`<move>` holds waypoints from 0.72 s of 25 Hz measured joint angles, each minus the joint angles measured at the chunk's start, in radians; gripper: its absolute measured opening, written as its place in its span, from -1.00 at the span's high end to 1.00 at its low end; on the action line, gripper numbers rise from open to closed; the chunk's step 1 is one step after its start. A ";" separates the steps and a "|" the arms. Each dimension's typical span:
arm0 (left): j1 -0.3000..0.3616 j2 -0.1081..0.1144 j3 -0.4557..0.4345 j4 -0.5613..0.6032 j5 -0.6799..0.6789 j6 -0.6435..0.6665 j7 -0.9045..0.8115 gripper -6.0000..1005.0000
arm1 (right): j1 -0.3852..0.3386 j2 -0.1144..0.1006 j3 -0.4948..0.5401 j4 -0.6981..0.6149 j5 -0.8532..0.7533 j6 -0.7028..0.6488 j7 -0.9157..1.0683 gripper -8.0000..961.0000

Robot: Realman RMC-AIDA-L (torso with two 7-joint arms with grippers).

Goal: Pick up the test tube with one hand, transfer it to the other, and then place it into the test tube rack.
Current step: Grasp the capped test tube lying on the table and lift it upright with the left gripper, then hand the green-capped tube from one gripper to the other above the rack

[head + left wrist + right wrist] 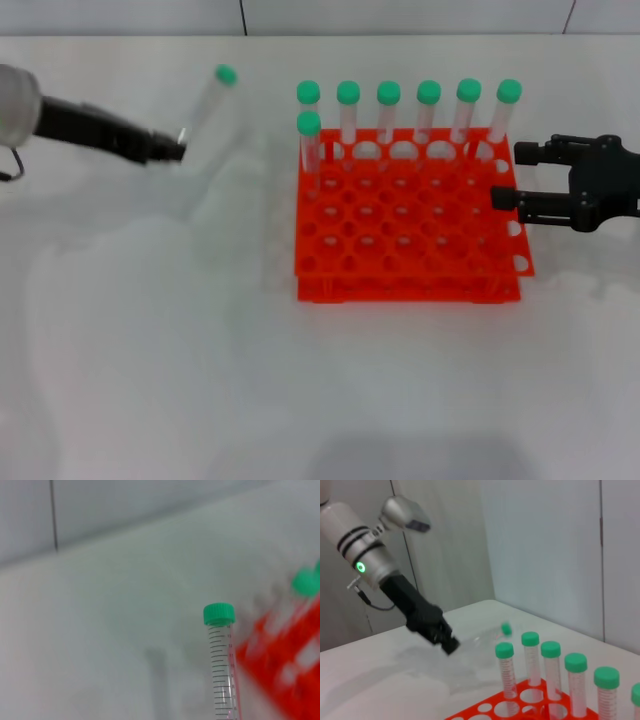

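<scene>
The left gripper (178,150) stands well to the left of the test tube rack (410,215), raised off the table (150,350), and is clenched on the lower end of the test tube (207,105). The tube slants up and away from the fingers, its green cap (226,74) uppermost and level with the rack's far row. The left wrist view confirms it: the graduated clear barrel rises from that gripper, cap on top, with the rack blurred beyond it.

The right gripper (505,176) hovers above the rack's right edge, clear of it, with its two fingers spread apart and nothing between them.

The rack carries seven other green-capped tubes (388,95): six along its far row and one in the row in front of that, at the left corner. The remaining holes are vacant.

Judgement: the pickup is complete and the transfer is the step in hand, not yet made. The two grippers are well apart, with the rack between them. The next move calls for bringing the tube and the right gripper together above or beside the rack, clear of the standing caps. The right fingers should take the barrel where the left leaves it bare, before the left lets go.
</scene>
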 joint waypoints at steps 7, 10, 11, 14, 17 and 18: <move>0.083 0.013 -0.025 0.084 -0.296 -0.023 0.132 0.62 | 0.000 0.004 0.007 -0.003 0.002 0.003 -0.004 -0.48; 0.085 0.009 -0.064 0.063 -0.401 -0.028 0.243 0.62 | 0.004 0.005 0.007 -0.002 0.015 0.004 -0.022 -0.47; 0.082 0.007 -0.070 0.051 -0.431 -0.028 0.273 0.62 | 0.005 0.005 0.007 -0.001 0.022 0.006 -0.030 -0.47; 0.071 0.006 -0.073 -0.002 -0.518 -0.030 0.375 0.62 | 0.006 0.005 0.007 0.000 0.048 0.015 -0.057 -0.47; 0.052 0.006 -0.075 -0.077 -0.610 -0.032 0.491 0.62 | 0.003 0.005 0.011 0.000 0.075 0.021 -0.089 -0.47; 0.040 0.006 -0.074 -0.116 -0.646 -0.032 0.541 0.62 | 0.001 0.005 0.015 0.000 0.083 0.022 -0.102 -0.47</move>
